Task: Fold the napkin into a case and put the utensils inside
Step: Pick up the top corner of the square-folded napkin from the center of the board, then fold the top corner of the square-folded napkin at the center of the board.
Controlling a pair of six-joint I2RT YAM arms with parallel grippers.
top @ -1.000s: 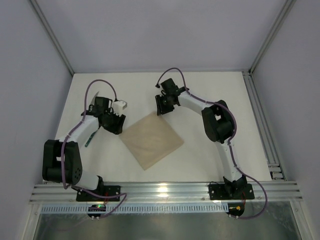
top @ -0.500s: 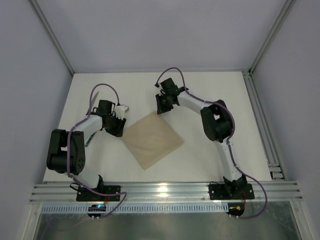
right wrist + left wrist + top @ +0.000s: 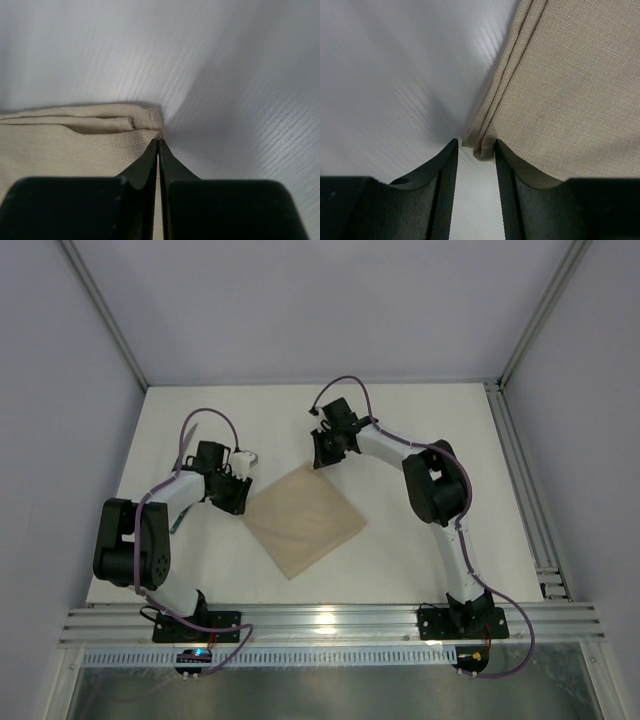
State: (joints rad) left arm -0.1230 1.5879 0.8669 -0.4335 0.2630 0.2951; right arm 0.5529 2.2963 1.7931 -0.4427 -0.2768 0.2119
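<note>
Between L pincer (image 3: 475,144) tips, jaws apart: one corner of thin beige-tan cloth napkin (image 3: 560,90), flat on white table (image 3: 395,75). R pincer (image 3: 158,142) clenched at another corner; whether cloth is nipped, cannot tell.

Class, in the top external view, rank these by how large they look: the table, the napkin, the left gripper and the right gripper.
1. table
2. napkin
3. left gripper and right gripper: they look about alike, so they are not ranked against each other.
</note>
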